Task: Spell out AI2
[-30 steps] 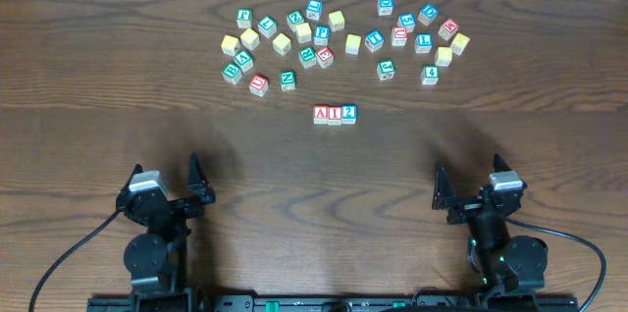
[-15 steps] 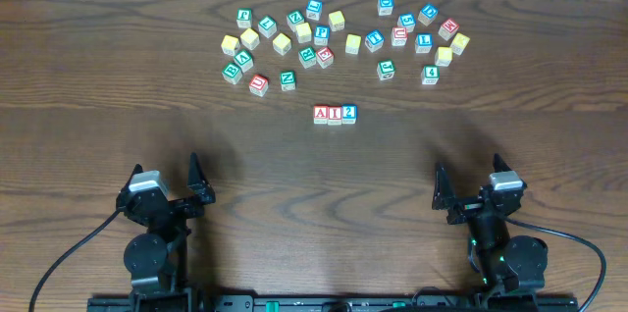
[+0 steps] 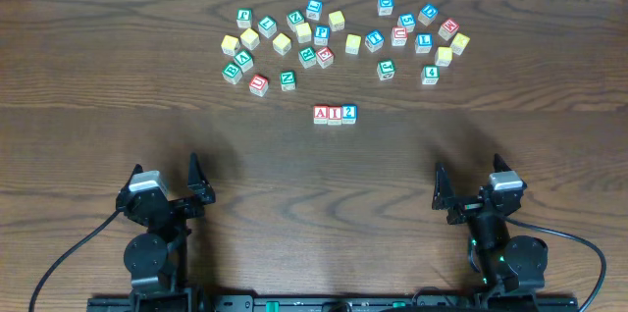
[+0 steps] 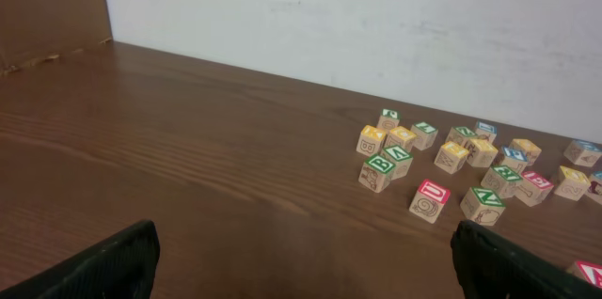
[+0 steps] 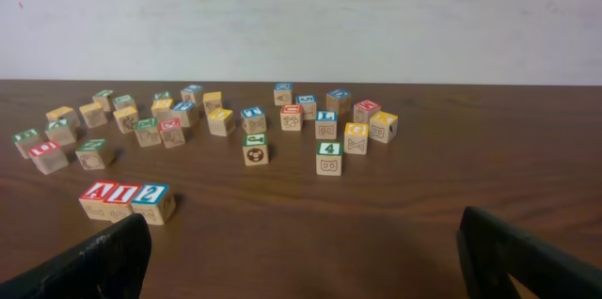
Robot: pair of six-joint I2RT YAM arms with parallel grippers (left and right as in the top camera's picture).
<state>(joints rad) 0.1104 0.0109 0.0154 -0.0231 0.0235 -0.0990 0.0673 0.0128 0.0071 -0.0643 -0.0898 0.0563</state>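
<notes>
Three wooden blocks stand side by side in a row at the table's middle: a red A (image 3: 321, 114), a red I (image 3: 335, 114) and a blue 2 (image 3: 349, 113). The row also shows in the right wrist view, A (image 5: 97, 196), I (image 5: 121, 196), 2 (image 5: 152, 199). My left gripper (image 3: 167, 186) is open and empty near the front left edge, its fingers wide apart (image 4: 301, 261). My right gripper (image 3: 471, 184) is open and empty near the front right (image 5: 301, 257). Both are far from the row.
Two loose clusters of letter and number blocks lie behind the row: one at back left (image 3: 280, 42), one at back right (image 3: 417, 32), including a green 4 block (image 3: 430, 75). A white wall (image 5: 301, 17) lies past the far table edge.
</notes>
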